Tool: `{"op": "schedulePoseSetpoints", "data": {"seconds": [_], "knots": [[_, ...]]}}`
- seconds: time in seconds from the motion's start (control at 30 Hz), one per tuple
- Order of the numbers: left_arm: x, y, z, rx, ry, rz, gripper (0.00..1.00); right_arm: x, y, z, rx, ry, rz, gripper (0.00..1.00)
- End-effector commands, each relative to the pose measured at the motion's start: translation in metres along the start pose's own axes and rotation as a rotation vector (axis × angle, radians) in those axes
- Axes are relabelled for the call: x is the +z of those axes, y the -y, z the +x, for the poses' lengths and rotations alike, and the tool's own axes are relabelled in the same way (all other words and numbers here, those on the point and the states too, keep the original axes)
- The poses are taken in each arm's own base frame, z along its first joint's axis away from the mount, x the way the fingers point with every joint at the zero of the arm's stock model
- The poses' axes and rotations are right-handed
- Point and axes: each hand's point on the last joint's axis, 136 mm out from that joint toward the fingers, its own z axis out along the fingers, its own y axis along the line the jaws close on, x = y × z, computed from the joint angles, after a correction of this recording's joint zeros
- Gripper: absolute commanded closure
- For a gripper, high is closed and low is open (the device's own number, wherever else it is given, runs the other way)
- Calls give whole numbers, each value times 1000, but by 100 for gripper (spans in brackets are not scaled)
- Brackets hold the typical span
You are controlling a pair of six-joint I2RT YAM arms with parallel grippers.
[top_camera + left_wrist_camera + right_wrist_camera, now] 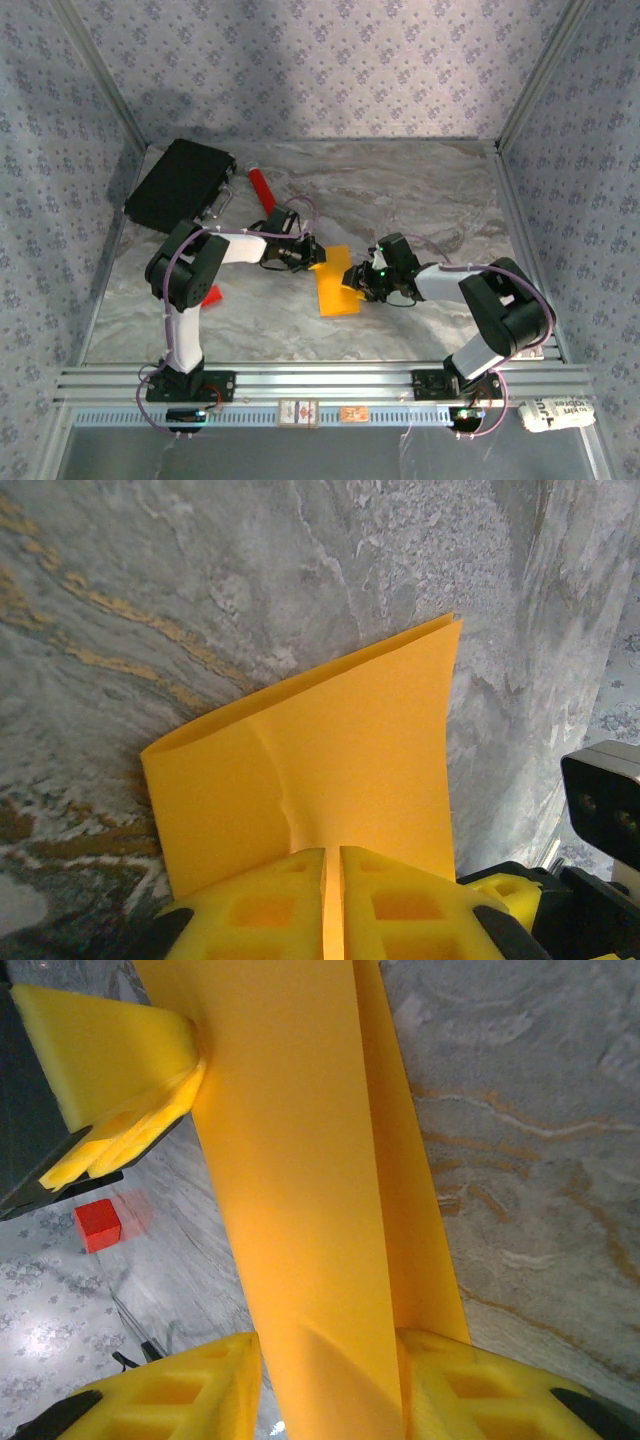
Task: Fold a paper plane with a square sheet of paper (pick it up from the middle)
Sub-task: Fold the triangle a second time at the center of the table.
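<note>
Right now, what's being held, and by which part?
The square sheet of paper, folded: left gripper is pinched shut on one edge; right gripper straddles the loose fold on the opposite side, and whether it clamps is unclear.

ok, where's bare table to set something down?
Free: far right, between right gripper and back wall; near strip between paper and rail. Crowded: far-left corner with case and cylinder; centre, left gripper also on paper.
</note>
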Motion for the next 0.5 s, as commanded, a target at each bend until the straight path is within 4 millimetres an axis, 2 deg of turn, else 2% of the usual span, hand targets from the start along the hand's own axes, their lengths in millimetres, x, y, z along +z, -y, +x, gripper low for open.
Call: {"op": "schedulePoseSetpoints", "data": {"seconds": [0.0, 0.37, 0.47], "knots": [[5, -19, 5, -30, -23, -59, 88, -1, -5, -5, -28, 5, -20, 63], [4, -9, 3, -12, -29, -34, 87, 4, -4, -19, -26, 7, -45, 77], [2, -1, 0, 0, -25, -15, 84, 5, -5, -21, -31, 4, -53, 84]]}}
